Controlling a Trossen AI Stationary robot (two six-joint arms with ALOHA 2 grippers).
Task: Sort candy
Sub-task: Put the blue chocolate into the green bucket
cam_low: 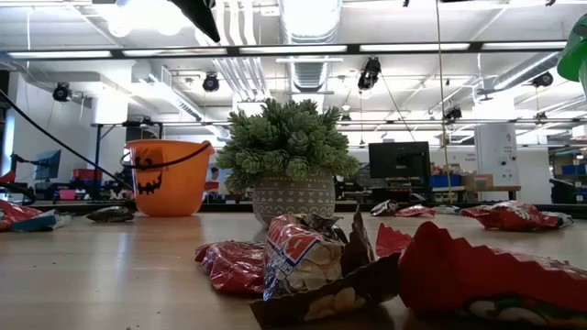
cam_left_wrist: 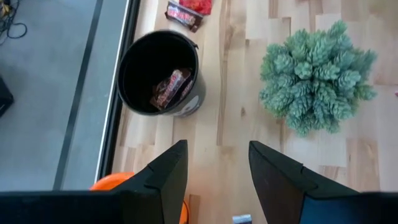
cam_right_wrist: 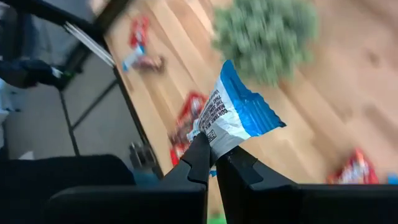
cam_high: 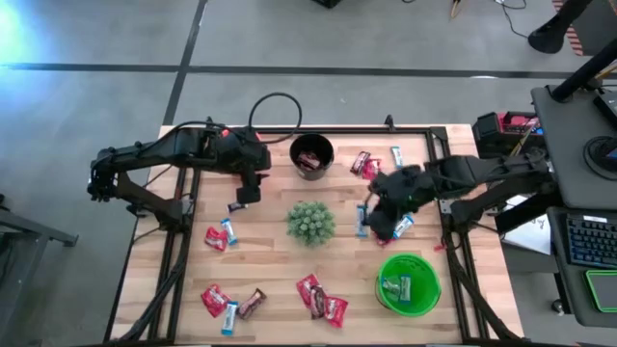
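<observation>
I have the right gripper (cam_right_wrist: 213, 163) clenched on a blue-and-white candy (cam_right_wrist: 233, 118), pinched by one corner; in the high view that gripper (cam_high: 393, 224) sits right of centre, just above the green bucket (cam_high: 409, 282), which already has a candy inside. The left gripper (cam_left_wrist: 214, 171) is released, fingers apart with nothing between them; from overhead it (cam_high: 245, 193) hangs left of the black bucket (cam_high: 312, 154) near the top edge of the table (cam_high: 270, 260). The left wrist view shows brown candy lying in the black bucket (cam_left_wrist: 158, 71), with the plant (cam_left_wrist: 317, 78) on the right of that frame. The plant (cam_high: 310, 222) stands mid-table; loose candy lies scattered around it: a pair at centre left (cam_high: 220, 235), three at lower left (cam_high: 229, 304), red ones at bottom centre (cam_high: 322, 299), more at the upper right (cam_high: 376, 162). In the low view an orange bucket (cam_low: 170, 176) stands left of the plant.
</observation>
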